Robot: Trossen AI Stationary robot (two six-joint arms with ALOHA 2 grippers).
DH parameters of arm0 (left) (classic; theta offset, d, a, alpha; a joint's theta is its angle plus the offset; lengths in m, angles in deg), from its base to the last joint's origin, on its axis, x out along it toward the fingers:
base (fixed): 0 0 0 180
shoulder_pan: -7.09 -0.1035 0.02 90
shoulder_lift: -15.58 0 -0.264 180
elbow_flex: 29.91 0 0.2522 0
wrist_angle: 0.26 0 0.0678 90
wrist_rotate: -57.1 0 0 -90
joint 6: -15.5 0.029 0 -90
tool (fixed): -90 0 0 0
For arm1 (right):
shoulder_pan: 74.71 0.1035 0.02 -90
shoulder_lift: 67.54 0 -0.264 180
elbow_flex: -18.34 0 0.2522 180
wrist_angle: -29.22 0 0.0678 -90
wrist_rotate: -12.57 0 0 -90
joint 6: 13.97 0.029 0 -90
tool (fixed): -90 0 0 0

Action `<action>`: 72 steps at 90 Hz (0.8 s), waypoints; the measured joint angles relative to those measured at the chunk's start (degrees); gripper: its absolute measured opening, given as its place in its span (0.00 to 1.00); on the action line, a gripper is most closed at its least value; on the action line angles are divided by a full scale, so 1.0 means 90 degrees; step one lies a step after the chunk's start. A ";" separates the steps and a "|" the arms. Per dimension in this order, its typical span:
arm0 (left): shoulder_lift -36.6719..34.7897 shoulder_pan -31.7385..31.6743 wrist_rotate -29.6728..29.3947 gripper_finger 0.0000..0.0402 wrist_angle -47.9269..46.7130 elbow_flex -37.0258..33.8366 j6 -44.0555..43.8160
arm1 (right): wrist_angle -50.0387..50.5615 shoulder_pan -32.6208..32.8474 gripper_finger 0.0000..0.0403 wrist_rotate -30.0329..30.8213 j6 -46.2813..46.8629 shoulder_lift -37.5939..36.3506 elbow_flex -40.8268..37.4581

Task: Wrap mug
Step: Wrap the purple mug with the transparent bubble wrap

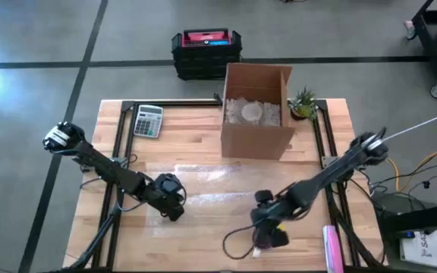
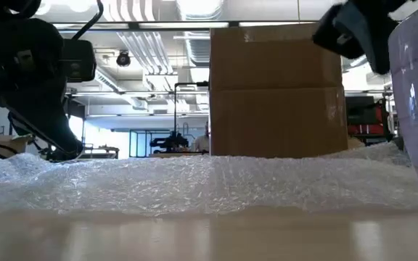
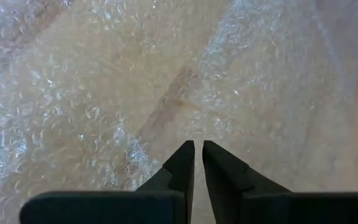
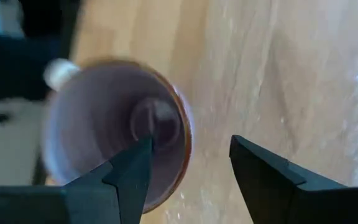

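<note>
**Mug at the front edge, bubble wrap spread behind it**

Near the front edge of the wooden tabletop [image 1: 203,144], the right gripper [image 1: 268,236] is down beside the mug [image 4: 120,146]. Its wrist view looks into the mug's open mouth: one finger crosses the rim, the other stands clear to the side over clear bubble wrap, so the gripper is spread apart and not clamped on anything. In the low view the mug's pale lilac wall [image 2: 417,94] fills the right edge.

A sheet of bubble wrap [image 1: 203,186] lies flat across the middle of the tabletop, behind the mug. The left gripper [image 1: 174,212] sits low at the sheet's left part, its fingers [image 3: 182,163] pressed almost together with only a thin slit between them, holding nothing visible.

Farther back stand a cardboard box [image 1: 256,110] with wrap inside, a calculator [image 1: 148,120] and a small plant [image 1: 303,104].
</note>
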 joint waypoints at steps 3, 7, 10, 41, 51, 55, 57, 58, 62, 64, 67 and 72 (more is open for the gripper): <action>0.0000 0.0000 0.0000 0.05 0.0000 0.0000 0.0001 | 0.0329 0.0000 0.49 0.0027 0.0009 0.0274 0.0233; 0.0000 0.0000 0.0000 0.05 0.0000 0.0000 0.0003 | 0.0727 -0.0005 0.49 0.0113 0.0009 0.0638 0.0507; 0.0000 0.0000 0.0000 0.05 0.0000 0.0000 0.0014 | 0.1037 -0.0005 0.48 0.0162 -0.0013 0.0897 0.0685; 0.0001 0.0000 -0.0034 0.05 0.0153 0.0000 0.0169 | 0.2125 -0.0024 0.05 -0.0066 -0.0813 0.1531 0.1873; 0.0002 0.0000 -0.0039 0.05 0.0162 -0.0002 0.0203 | 0.1974 -0.0127 0.05 0.0177 -0.1053 0.1121 0.2445; 0.0002 0.0000 -0.0039 0.05 0.0163 -0.0002 0.0225 | 0.1917 -0.0172 0.03 0.0666 -0.1206 0.1058 0.2653; 0.0002 0.0000 -0.0041 0.05 0.0170 -0.0002 0.0255 | 0.1867 -0.0207 0.02 0.0959 -0.1332 0.1054 0.2742; 0.0002 0.0000 -0.0041 0.05 0.0178 -0.0002 0.0268 | 0.1827 -0.0235 0.02 0.1093 -0.1376 0.1054 0.2785; 0.0002 0.0000 -0.0041 0.05 0.0216 -0.0002 0.0296 | 0.1592 -0.0356 0.02 0.1602 -0.1616 0.1070 0.2923; 0.0002 0.0000 -0.0041 0.05 0.0228 -0.0002 0.0304 | 0.1415 -0.0427 0.02 0.1865 -0.1718 0.1080 0.2963; -0.0012 0.0000 -0.0041 0.05 0.0229 -0.0002 0.0312 | 0.1108 -0.0547 0.02 0.2175 -0.1861 0.1104 0.2984; -0.0081 0.0000 0.0003 0.05 0.0212 -0.0005 0.0331 | 0.0529 -0.0792 0.03 0.2344 -0.2016 0.1163 0.2986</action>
